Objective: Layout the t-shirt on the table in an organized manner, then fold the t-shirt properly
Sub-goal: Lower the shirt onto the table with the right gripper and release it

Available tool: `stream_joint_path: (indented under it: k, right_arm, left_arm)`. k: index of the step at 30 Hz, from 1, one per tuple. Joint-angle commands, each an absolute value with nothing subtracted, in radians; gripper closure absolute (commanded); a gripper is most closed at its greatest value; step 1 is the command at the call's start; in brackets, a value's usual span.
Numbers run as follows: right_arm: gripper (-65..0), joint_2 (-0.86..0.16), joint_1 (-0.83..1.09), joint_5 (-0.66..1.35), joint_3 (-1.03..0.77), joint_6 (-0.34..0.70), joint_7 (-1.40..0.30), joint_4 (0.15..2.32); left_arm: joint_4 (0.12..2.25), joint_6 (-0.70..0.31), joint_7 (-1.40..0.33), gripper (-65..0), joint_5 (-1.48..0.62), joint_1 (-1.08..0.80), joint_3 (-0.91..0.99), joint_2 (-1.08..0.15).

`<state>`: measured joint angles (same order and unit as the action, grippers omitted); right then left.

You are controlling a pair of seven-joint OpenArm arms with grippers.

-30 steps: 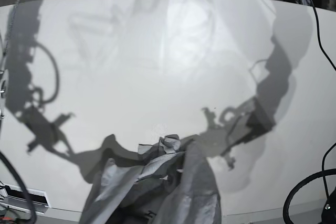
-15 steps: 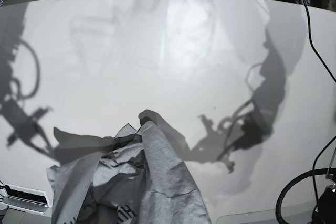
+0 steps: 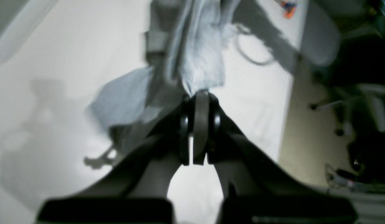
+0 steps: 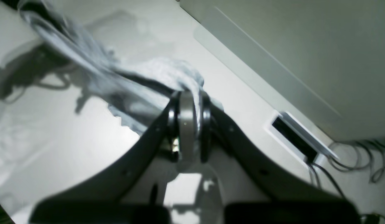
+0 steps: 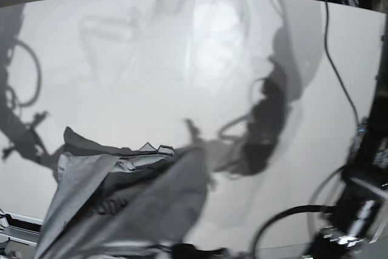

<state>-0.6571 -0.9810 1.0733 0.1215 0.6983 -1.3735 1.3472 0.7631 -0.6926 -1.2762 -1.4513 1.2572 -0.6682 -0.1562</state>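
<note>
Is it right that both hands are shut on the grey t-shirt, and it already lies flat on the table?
Not quite. Both the left hand and right hand are shut on the t-shirt, but the base view shows it crumpled and bunched at the table's near edge, not flat.

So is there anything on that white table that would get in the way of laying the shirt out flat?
Nothing visible does. The table looks bare beyond the t-shirt, which hangs bunched from both closed jaws at the near edge.

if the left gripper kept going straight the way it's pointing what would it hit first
The left gripper is shut on the heather-grey knit t-shirt, so that cloth comes first; beyond it probably the glossy white table, though depth is unclear.
</note>
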Motion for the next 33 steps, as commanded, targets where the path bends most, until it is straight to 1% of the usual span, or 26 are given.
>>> stream_joint_path:
  k: [1, 4, 9, 10, 12, 13, 15, 16, 17, 18, 19, 20, 21, 23, 25, 30, 33]
  right_arm:
    - [0.0, -0.684, -1.022, 1.084, 0.11, 0.698, -1.354, 1.359]
    - [0.0, -0.7, -1.022, 1.077, 0.11, 0.698, -1.396, 1.359]
    - [0.0, -0.734, -0.975, 1.057, 0.11, 0.698, -1.396, 1.359]
    - [0.0, -0.739, -0.963, 1.053, 0.11, 0.698, -1.396, 1.358]
    - [0.0, -0.74, -0.949, 1.032, 0.11, 0.698, -1.396, 1.356]
    - [-5.9, -0.74, -0.942, 1.015, 0.11, 0.698, -1.396, 1.354]
    - [-22.1, -0.756, -0.928, 0.984, 0.11, 0.698, -1.396, 1.353]
    - [-29.7, -0.769, -0.923, 0.973, 0.11, 0.698, -1.385, 1.353]
    - [-35.3, -0.781, -0.923, 0.956, 0.11, 0.698, -1.369, 1.353]
    - [-38.0, -0.791, -0.93, 0.932, 0.11, 0.698, -1.353, 1.353]
    - [-38.2, -0.796, -0.942, 0.909, 0.11, 0.698, -1.327, 1.353]
    - [-38.1, -0.798, -0.961, 0.886, 0.109, 0.698, -1.3, 1.353]
    - [-38.1, -0.799, -0.981, 0.867, 0.109, 0.673, -1.274, 1.353]
    - [-38.1, -0.799, -1.031, 0.856, 0.109, 0.623, -1.246, 1.353]
    - [-38.1, -0.799, -1.069, 0.87, 0.109, 0.6, -1.244, 1.353]
    - [-37.7, -0.781, -1.055, 1.018, 0.109, 0.627, -1.257, 1.343]
    - [-37.7, -0.738, -0.999, 1.109, 0.109, 0.645, -1.282, 1.31]
  left_arm:
    - [0.777, -0.698, -1.251, 0.0, -1.484, 1.309, -0.662, -0.116]
    - [0.776, -0.698, -1.273, 0.0, -1.484, 1.309, -0.662, -0.021]
    - [0.776, -0.698, -1.291, 0.0, -1.484, 1.309, -0.662, 0.136]
    - [0.776, -0.698, -1.294, 0.0, -1.484, 1.309, -0.662, 0.157]
    - [0.786, -0.698, -1.25, 0.0, -1.484, 1.309, -0.683, 0.157]
    - [0.783, -0.698, -1.252, 0.0, -1.484, 1.309, -0.683, 0.157]
    - [0.783, -0.698, -1.251, 0.0, -1.484, 1.309, -0.687, 0.157]
    - [0.782, -0.698, -1.253, -4.0, -1.484, 1.309, -0.688, 0.157]
    - [0.778, -0.698, -1.257, -11.8, -1.484, 1.309, -0.689, 0.157]
    - [0.77, -0.698, -1.258, -21.1, -1.484, 1.309, -0.689, 0.157]
    - [0.76, -0.698, -1.256, -29.9, -1.484, 1.309, -0.689, 0.157]
    - [0.751, -0.686, -1.253, -37.1, -1.484, 1.309, -0.689, 0.157]
    - [0.743, -0.667, -1.249, -41.2, -1.484, 1.309, -0.689, 0.157]
    - [0.737, -0.651, -1.249, -42.0, -1.484, 1.309, -0.689, 0.157]
    - [0.738, -0.65, -1.246, -42.0, -1.484, 1.309, -0.689, 0.157]
    - [0.738, -0.651, -1.242, -42.0, -1.484, 1.309, -0.686, 0.157]
    - [0.738, -0.69, -1.238, -42.0, -1.484, 1.309, -0.686, 0.138]
